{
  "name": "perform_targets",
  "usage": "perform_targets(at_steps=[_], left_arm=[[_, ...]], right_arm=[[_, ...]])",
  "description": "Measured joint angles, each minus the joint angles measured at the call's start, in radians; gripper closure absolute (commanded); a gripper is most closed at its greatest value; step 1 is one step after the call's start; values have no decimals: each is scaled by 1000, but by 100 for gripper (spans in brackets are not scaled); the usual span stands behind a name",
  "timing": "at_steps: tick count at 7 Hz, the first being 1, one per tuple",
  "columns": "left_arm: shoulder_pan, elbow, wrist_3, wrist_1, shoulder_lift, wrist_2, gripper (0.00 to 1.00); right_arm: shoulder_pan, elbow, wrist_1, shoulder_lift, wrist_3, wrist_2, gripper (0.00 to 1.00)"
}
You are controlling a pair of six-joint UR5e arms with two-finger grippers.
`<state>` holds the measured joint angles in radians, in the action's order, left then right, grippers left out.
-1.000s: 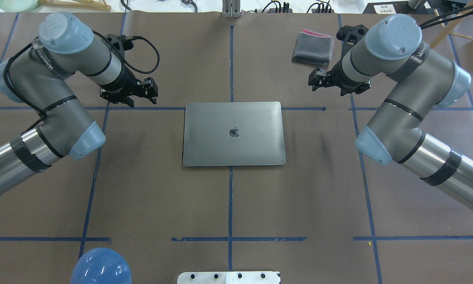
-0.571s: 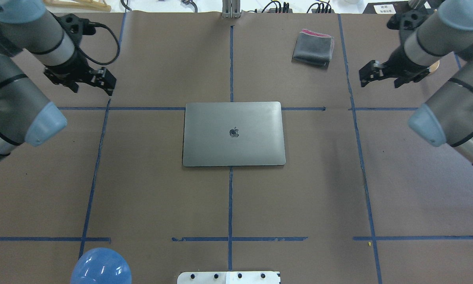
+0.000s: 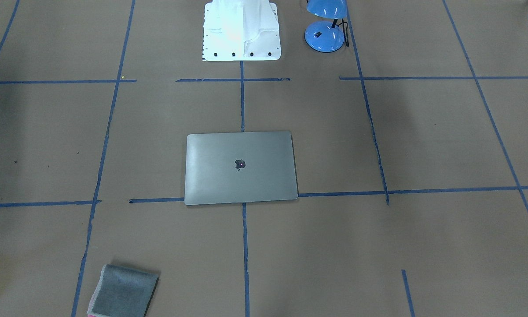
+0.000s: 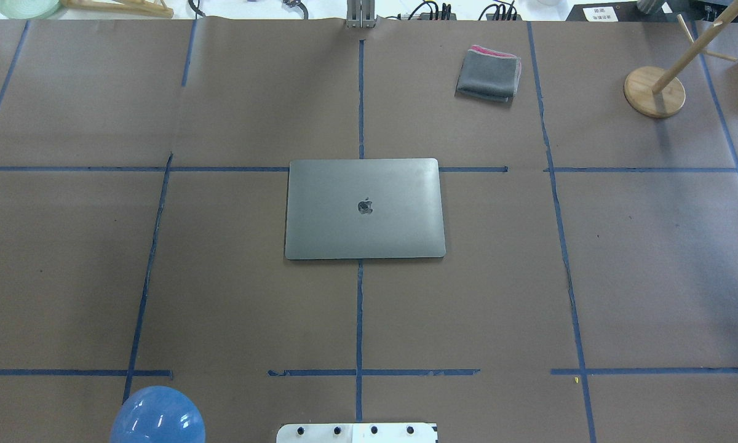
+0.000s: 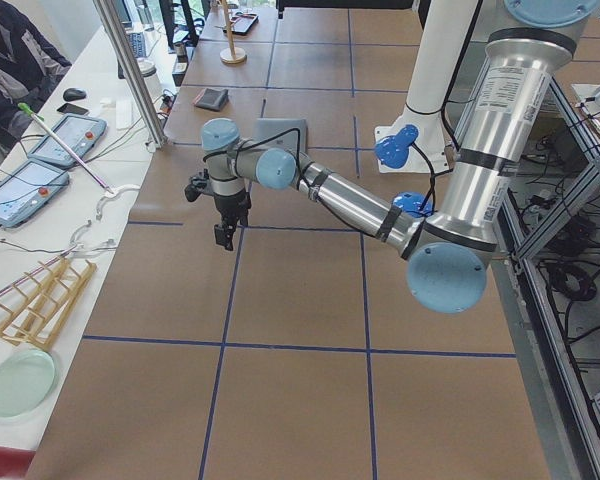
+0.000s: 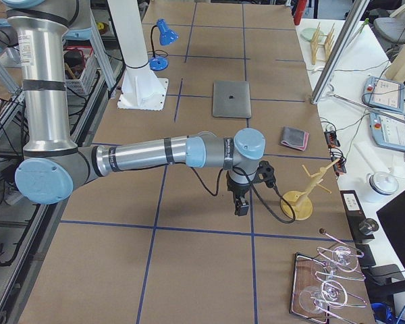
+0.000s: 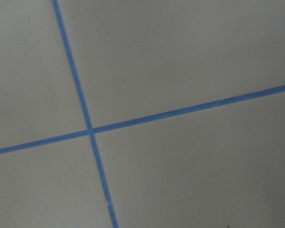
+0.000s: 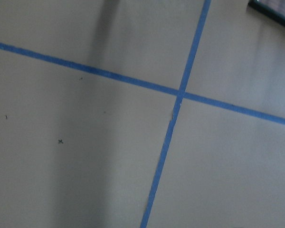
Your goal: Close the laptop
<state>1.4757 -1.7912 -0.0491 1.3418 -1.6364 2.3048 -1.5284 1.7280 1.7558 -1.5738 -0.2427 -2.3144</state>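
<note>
The laptop (image 4: 365, 209) lies flat in the middle of the table with its lid shut and the dark apple logo facing up. It also shows in the front-facing view (image 3: 240, 167). Both arms are out of the overhead view. My left gripper (image 5: 224, 235) hangs over bare table well off to the laptop's left, seen in the exterior left view and just barely at the edge of the front-facing view. My right gripper (image 6: 242, 206) hangs over bare table well off to the laptop's right, seen only in the exterior right view. The left gripper is open. I cannot tell whether the right gripper is open or shut. The wrist views show brown paper and blue tape, and the right one also a corner of a dark-edged tray.
A small folded grey cloth (image 4: 489, 74) lies at the far right of the laptop. A wooden stand (image 4: 654, 92) is at the far right. A blue lamp (image 4: 157, 415) and the white robot base (image 4: 357, 432) are at the near edge.
Both arms have swung outward and left the overhead view. The laptop has not moved and its lid stays shut.
</note>
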Motion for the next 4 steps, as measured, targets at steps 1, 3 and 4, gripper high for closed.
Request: perform_targets(at_steps=[1,3,4], left_arm=[[37,-13,-23,2,75,13,0],[64,-35,-36,13,163,17,0],[68,-35,-34,14,170,16,0]], right_arm=[[-14,-15,12,-28,-30,-46,0],[-20,-40,-10,-46,-37,-99,0],[-21,-44,-16,-46,-35,-104,0]])
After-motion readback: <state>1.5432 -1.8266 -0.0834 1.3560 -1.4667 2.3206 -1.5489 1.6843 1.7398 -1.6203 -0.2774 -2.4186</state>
